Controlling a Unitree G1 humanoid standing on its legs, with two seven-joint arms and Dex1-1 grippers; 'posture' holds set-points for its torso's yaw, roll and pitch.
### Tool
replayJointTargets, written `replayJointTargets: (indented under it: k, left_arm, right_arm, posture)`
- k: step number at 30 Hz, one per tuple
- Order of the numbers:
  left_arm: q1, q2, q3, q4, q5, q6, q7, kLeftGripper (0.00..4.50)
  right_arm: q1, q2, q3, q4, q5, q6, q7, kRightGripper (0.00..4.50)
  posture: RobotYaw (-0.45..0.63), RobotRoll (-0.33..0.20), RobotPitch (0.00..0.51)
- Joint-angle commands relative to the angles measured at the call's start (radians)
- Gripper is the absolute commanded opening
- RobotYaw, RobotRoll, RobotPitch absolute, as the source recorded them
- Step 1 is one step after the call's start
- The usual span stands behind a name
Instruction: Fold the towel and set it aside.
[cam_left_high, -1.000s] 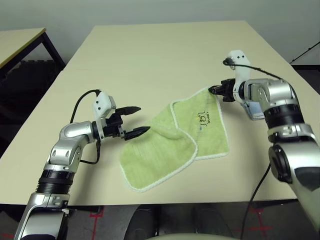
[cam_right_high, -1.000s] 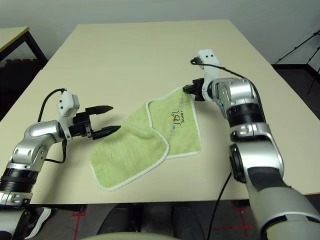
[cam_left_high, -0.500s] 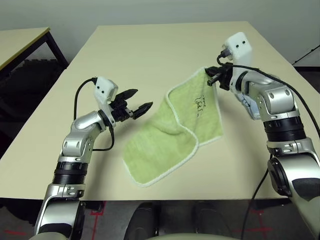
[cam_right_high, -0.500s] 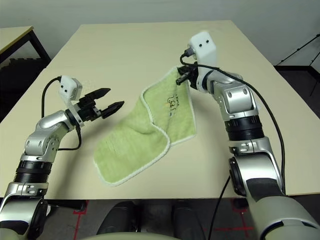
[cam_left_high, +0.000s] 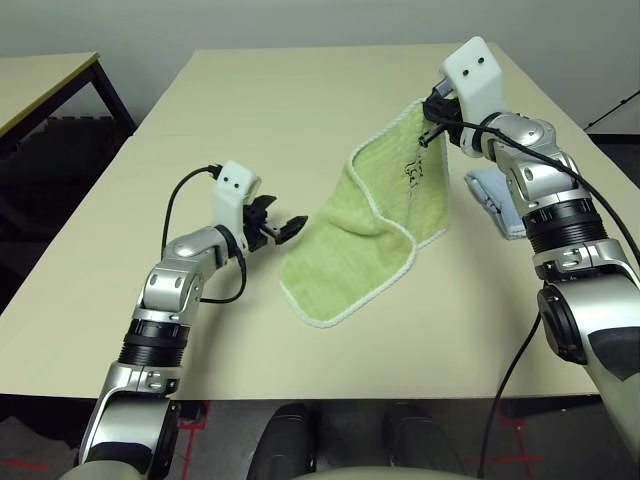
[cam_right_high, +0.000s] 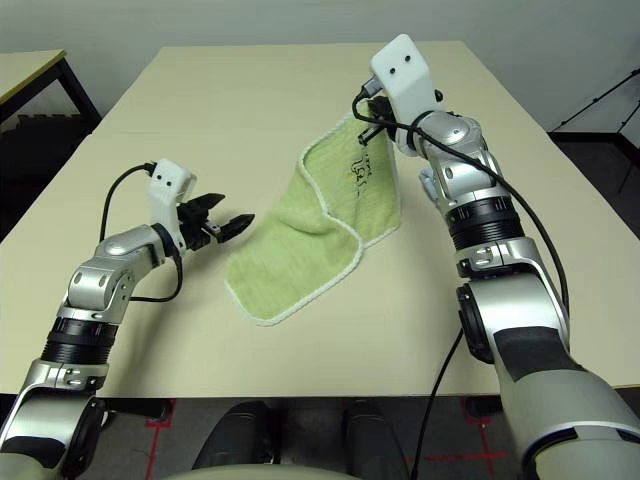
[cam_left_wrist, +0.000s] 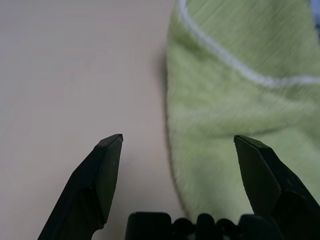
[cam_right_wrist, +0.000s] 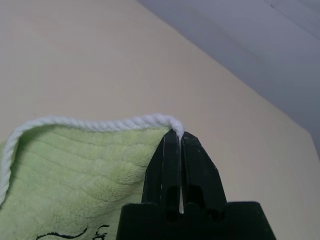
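Right tool (cam_left_high: 432, 128) raised, pinching towel (cam_left_high: 375, 235) corner; left tool (cam_left_high: 290, 228) spread.

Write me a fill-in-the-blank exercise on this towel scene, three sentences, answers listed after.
1. The right end effector is shut on a ____ of the towel.
2. The left end effector is ____, its fingers apart beside the towel's edge.
3. The towel's lower end rests on the ____ while its upper part hangs lifted.

Missing words: corner; open; table
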Motion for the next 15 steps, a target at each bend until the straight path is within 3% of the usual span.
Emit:
replayJointTargets:
  k: [1, 15]
  left_arm:
    - [-0.034, -0.032, -0.037, -0.08, -0.025, 0.102, 0.022, 4.5]
    - [-0.137, -0.154, -0.073, -0.112, -0.012, 0.198, 0.12, 4.5]
  right_arm:
    - [-0.022, 0.001, 0.015, 0.034, -0.027, -0.056, -0.027, 0.04]
    - [-0.092, 0.021, 0.04, 0.116, -0.107, -0.3, -0.118, 0.04]
  posture:
    - [0.13, 0.0, 0.055]
    - [0.12, 0.0, 0.057]
